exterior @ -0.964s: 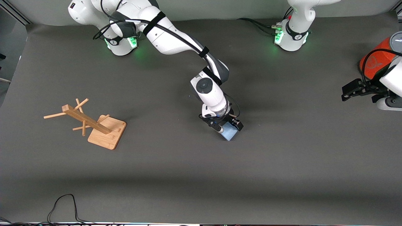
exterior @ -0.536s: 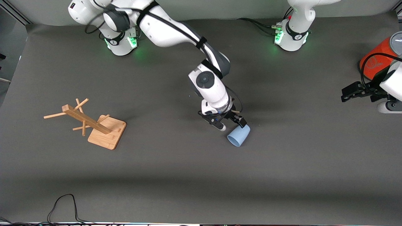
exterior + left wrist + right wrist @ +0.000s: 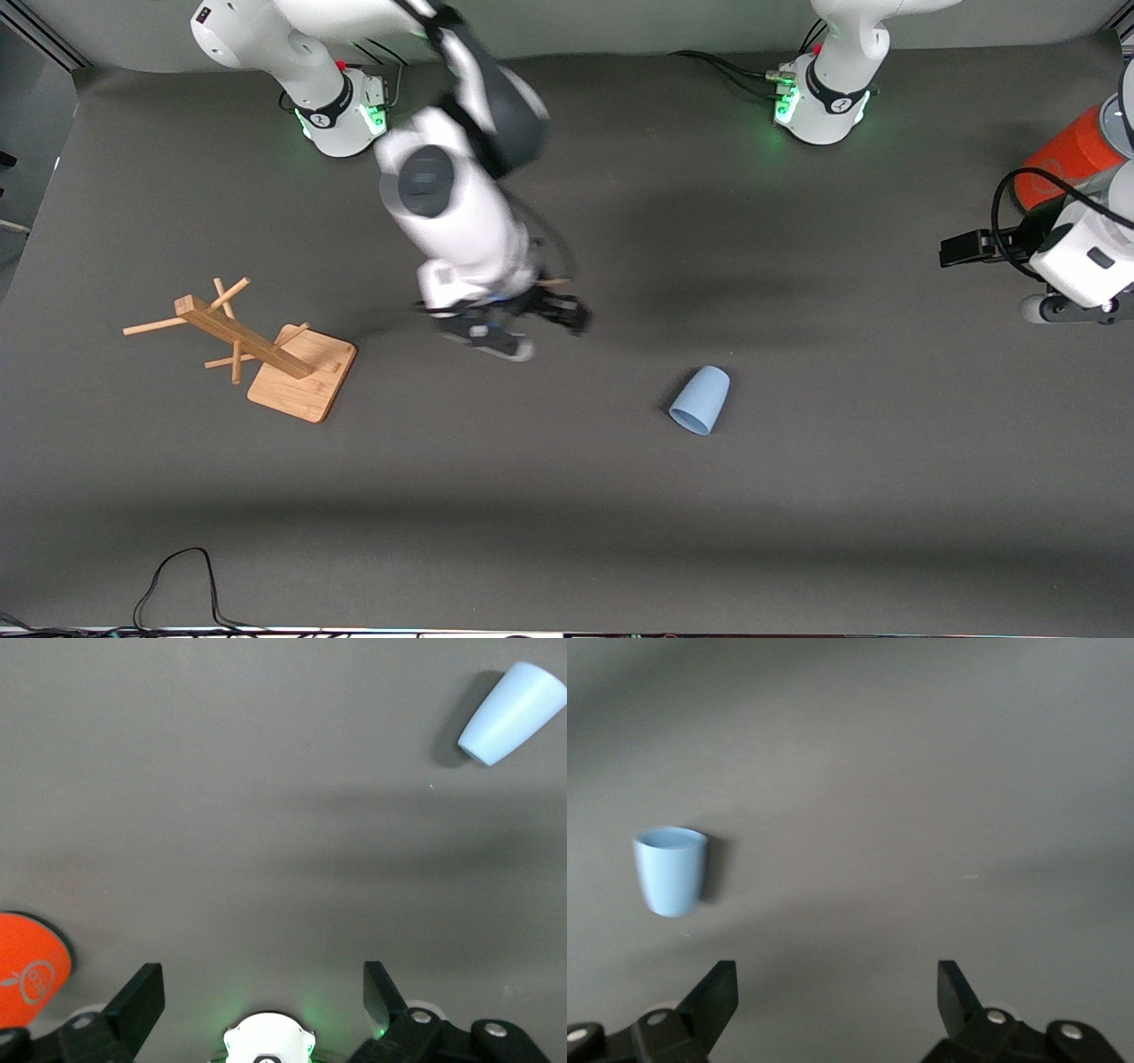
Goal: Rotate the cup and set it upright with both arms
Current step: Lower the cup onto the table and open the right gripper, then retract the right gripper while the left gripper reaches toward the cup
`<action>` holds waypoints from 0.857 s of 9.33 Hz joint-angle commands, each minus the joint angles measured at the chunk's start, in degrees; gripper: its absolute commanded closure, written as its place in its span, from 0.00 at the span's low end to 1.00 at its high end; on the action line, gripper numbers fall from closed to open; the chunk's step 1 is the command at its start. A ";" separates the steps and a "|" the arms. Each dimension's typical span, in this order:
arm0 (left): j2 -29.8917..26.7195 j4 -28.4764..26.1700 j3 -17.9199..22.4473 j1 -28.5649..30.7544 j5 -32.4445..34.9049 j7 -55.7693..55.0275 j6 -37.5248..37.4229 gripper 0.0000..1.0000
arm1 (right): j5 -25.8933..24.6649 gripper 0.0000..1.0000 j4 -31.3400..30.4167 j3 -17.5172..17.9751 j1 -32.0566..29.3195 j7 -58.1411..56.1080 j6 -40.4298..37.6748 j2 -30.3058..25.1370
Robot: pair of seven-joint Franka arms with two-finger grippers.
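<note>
Right gripper up in the air over bare mat, fingers spread wide with nothing between them, cup lying well apart from it toward the left arm's end of the table. Pale blue, tipped on its side on the grey mat, wide rim pointing toward the front camera, free of both grippers. Seen from the right wrist off to one side of the open fingers, its hollow mouth in plain sight. Left gripper hanging over the mat at its own arm's end of the table, fingers apart and empty too, cup showing far off in its wrist view. Orange can just beside that gripper, close to the left wrist, and partly hidden by it. Wooden rack with slanted pegs on a square base, near the right gripper, toward the right arm's end of the table, well apart from the cup. Black cable looping at the mat's edge nearest the front camera.
</note>
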 commanded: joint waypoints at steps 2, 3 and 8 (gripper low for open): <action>5.52 2.22 -0.61 -4.21 3.18 -28.38 1.66 0.00 | -7.97 0.00 -6.98 -7.72 1.41 -19.55 -8.25 -9.85; 10.77 6.24 -0.61 -6.67 5.38 -36.85 1.77 0.00 | -9.49 0.00 -7.15 -8.95 0.36 -23.52 -10.45 -10.91; 33.82 29.91 -0.44 -13.97 7.25 -66.14 14.53 0.00 | -13.53 0.00 -7.42 -6.50 -7.55 -32.51 -14.95 -14.86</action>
